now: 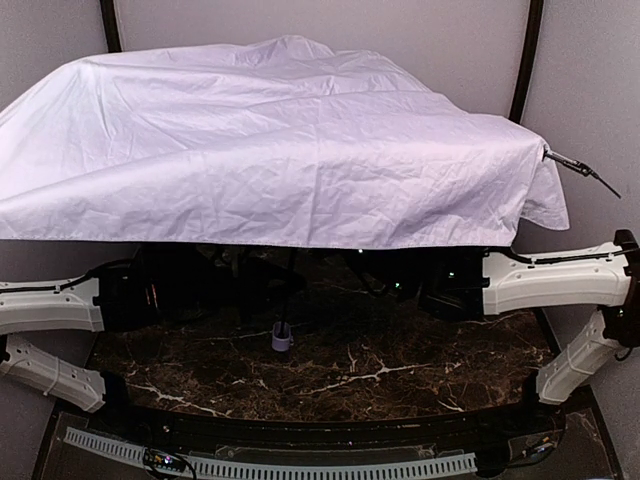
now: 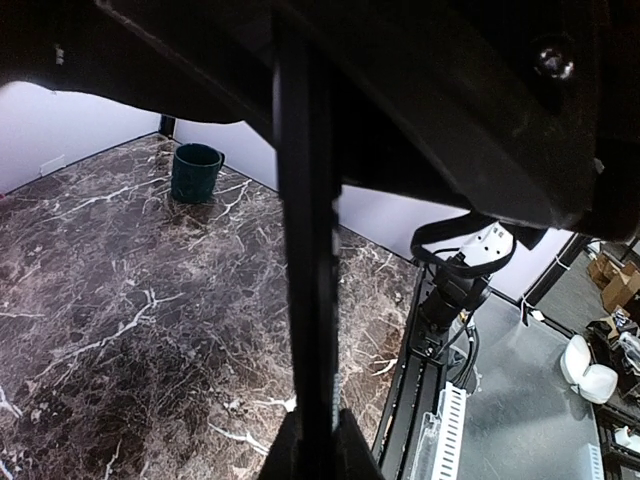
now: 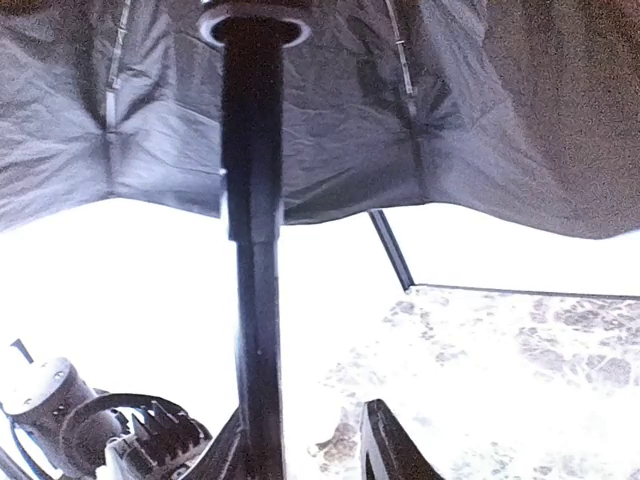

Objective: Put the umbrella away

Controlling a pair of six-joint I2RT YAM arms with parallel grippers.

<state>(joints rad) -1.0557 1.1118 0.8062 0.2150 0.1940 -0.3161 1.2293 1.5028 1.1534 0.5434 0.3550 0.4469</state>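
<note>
While the umbrella (image 1: 280,150) stands fully open, its pale canopy spread over the far half of the surface (image 1: 400,370) and leaving both wrists in view from above, you are only at the start of putting it away. The handle knob (image 1: 282,340) sits low at the middle of the surface, though whether it touches I cannot tell. Seen from the left wrist, your left tool (image 2: 318,450) appears pressed together on the thin black shaft (image 2: 305,250), fingers hugging it on both sides with no gap. Seen from the right wrist, your right tool (image 3: 310,448) is spread: the shaft lies against one finger, while the other finger (image 3: 385,440) stands apart from it. Above it the thicker sliding sleeve (image 3: 252,190) meets the black lining (image 3: 480,110). A dark green cup (image 2: 197,172) stands far off in a corner, out of your way.

I judge the step in hand to be collapsing the canopy. Your next move calls for a firm hold on that sleeve with the right tool, then a straight pull along the shaft toward the knob, with the left tool holding steady so nothing tilts
</note>
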